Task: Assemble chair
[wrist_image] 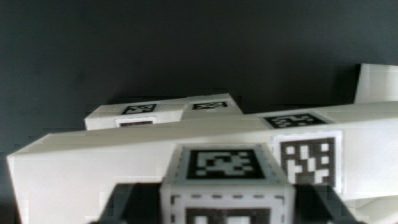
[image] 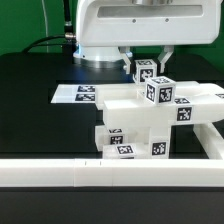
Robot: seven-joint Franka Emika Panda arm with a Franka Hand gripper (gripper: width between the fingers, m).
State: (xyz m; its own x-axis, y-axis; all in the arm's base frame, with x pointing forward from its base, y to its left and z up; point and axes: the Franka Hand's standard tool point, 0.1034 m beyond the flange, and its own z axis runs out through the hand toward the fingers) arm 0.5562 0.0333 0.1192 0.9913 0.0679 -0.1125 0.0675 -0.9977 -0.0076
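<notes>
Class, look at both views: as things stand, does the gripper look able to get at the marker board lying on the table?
Probably not directly. The gripper is shut on a chair piece at the top of the stacked chair parts, so its fingers are occupied. The marker board itself lies uncovered beside them.

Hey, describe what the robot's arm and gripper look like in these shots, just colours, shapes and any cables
In the exterior view the arm's hand is a broad, glossy white housing with rounded corners and a grey band across its upper part. The gripper has two short light grey fingers below it. A thin black cable runs behind. In the wrist view the fingers look black and blocky.
</notes>
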